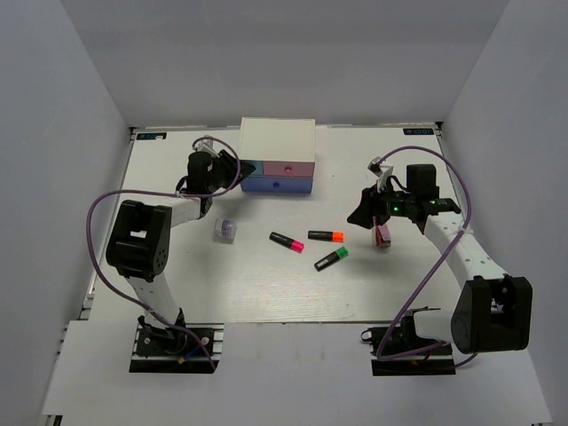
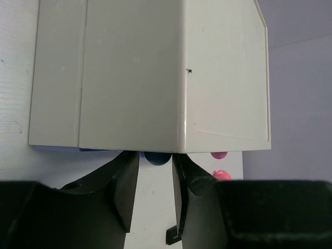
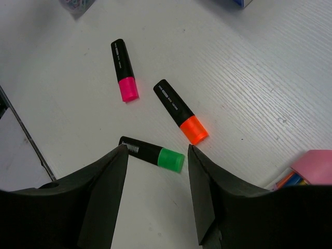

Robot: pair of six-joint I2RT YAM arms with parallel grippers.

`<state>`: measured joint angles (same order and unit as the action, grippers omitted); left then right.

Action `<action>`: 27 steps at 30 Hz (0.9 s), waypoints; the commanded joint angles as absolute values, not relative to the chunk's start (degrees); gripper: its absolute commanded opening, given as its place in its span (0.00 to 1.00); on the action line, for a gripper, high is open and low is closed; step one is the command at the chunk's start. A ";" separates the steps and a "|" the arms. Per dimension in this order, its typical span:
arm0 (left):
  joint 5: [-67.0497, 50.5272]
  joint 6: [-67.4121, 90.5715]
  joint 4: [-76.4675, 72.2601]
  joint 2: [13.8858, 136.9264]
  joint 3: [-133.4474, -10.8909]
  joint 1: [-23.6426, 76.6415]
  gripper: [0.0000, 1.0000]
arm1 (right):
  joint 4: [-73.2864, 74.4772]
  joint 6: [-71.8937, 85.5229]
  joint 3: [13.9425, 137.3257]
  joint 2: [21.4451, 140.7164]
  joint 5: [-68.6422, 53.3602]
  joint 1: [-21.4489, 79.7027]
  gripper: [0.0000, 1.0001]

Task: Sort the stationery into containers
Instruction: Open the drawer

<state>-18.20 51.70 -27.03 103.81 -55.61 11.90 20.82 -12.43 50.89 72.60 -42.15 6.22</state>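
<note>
left gripper (image 2: 155,167) jaws narrow, either side of dark blue knob (image 2: 157,157) on chest (image 2: 155,78) front, can't tell if pinched. green highlighter (image 3: 153,153) just ahead of right gripper (image 3: 157,149), which is half open and empty. marker lies crosswise, finger to finger, so needs wrist twist imo

Bright, even, diffuse illumination, soft short shadows beside the highlighters (image 3: 179,111), white table (image 1: 266,293) mildly washed out, overhead view sharp, gripper fingers (image 3: 101,197) dark and soft-focused in both wrist views.

The pinkish-red block (image 3: 317,165) and the lilac block (image 3: 78,4) are cut by the picture's edges.
</note>
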 commanded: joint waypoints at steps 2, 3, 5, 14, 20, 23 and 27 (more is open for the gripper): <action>-18.11 50.89 -26.89 103.62 -57.48 12.13 0.42 | 20.04 -12.57 53.09 71.81 -42.45 5.98 0.56; -18.11 50.89 -26.89 103.62 -57.48 12.13 0.42 | 20.13 -12.66 53.00 71.63 -42.54 6.24 0.56; -18.11 50.89 -26.89 103.62 -57.48 12.13 0.41 | 20.21 -12.57 53.00 71.54 -42.63 6.15 0.56; -19.25 50.89 -28.47 103.62 -55.64 12.66 0.15 | 20.13 -12.48 52.82 70.93 -42.80 6.06 0.56; -20.48 50.89 -30.15 100.29 -51.33 13.18 0.10 | 20.13 -12.57 52.56 70.58 -42.63 6.15 0.56; -21.80 50.89 -30.15 98.18 -48.79 13.79 0.09 | 20.21 -12.39 52.65 70.58 -42.89 6.15 0.56; -22.41 50.89 -30.67 95.02 -43.96 13.80 0.09 | 19.86 -12.04 52.65 70.58 -43.07 6.07 0.56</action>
